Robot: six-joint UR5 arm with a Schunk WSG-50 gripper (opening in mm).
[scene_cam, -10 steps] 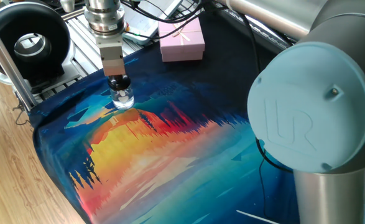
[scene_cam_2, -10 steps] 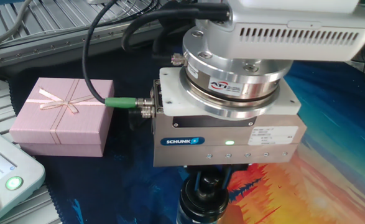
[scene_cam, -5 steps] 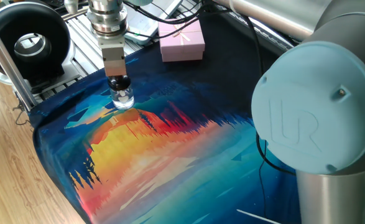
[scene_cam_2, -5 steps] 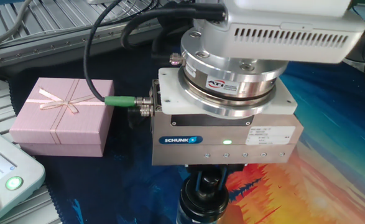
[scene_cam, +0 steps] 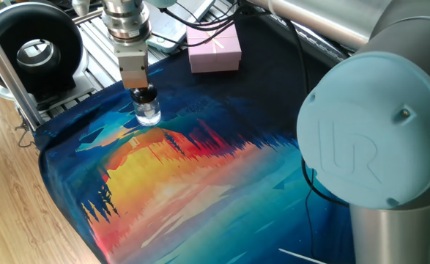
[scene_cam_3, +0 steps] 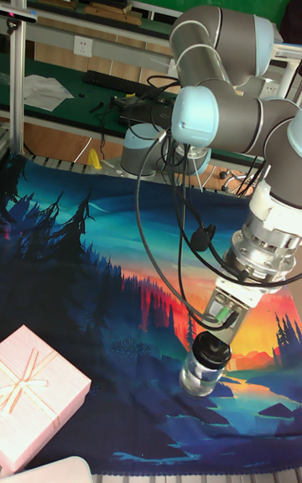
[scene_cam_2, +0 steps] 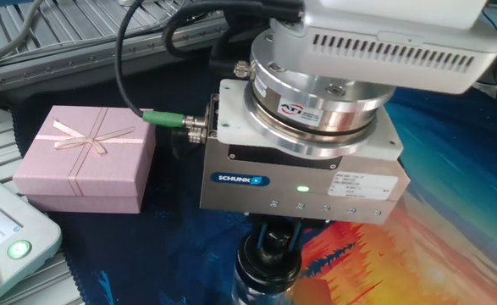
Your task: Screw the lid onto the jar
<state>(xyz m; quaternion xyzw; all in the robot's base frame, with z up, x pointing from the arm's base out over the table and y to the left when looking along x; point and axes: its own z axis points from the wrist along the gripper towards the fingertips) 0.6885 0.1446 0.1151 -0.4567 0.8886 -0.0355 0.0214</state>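
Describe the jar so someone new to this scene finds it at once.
Start at the colourful forest-sunset cloth covering the table, then follow the arm down to its gripper. Directly beneath stands the jar, tiny, clear glass, with the black lid on its neck. The only other loose item, a pink gift box, is opaque, square and far bigger.

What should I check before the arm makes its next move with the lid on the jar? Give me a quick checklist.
1. Gripper directly above the lid: ok.
2. Lid sitting on the jar neck: ok.
3. Jar resting on the printed mat: ok, though it looks slightly tilted in the tall view.
4. Fingers closed on the lid: ok.
5. Lid fully threaded: cannot tell.
6. Pink gift box apart from the jar: ok.
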